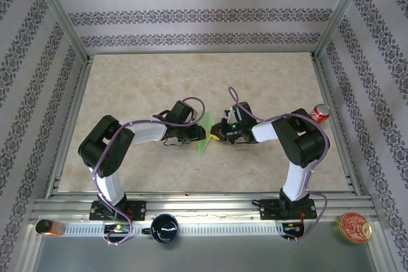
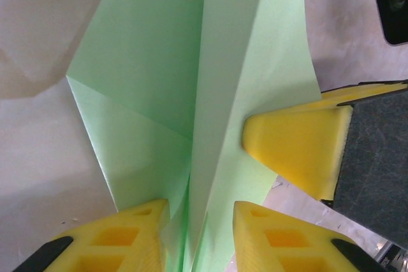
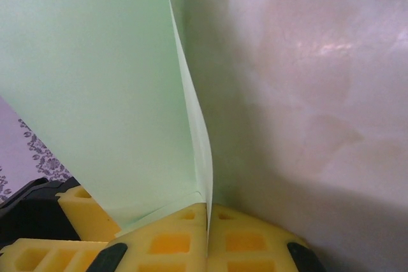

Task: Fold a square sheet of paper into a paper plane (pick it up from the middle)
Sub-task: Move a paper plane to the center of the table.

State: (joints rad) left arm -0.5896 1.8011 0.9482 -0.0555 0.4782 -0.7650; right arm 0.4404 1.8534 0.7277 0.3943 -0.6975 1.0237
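1. The sheet of paper (image 1: 205,134) is thin, matte and light green. It is folded into a pointed shape with crisp straight creases. It is held up between the two grippers near the middle of the table (image 1: 268,87), whose top is smooth, beige and marbled.
2. The left gripper (image 2: 199,211) has blocky yellow wedge fingers with hollow square cells. They stand apart, and the paper's raised centre fold runs between them; a diagonal crease crosses the flap on the left.
3. The right gripper (image 3: 207,211) has its ribbed yellow fingers pressed together, pinching the paper's edge. A broad, smooth flap rises from the pinch in a soft curve.
4. In the left wrist view, one of the right gripper's fingers (image 2: 290,148) is a rounded yellow wedge backed by a rough dark-grey block. It sits on the paper's right edge.
5. A shiny red can (image 1: 320,113) stands upright at the table's right side, well apart from the paper.
6. A glossy black mug (image 1: 164,227) rests on the near rail.
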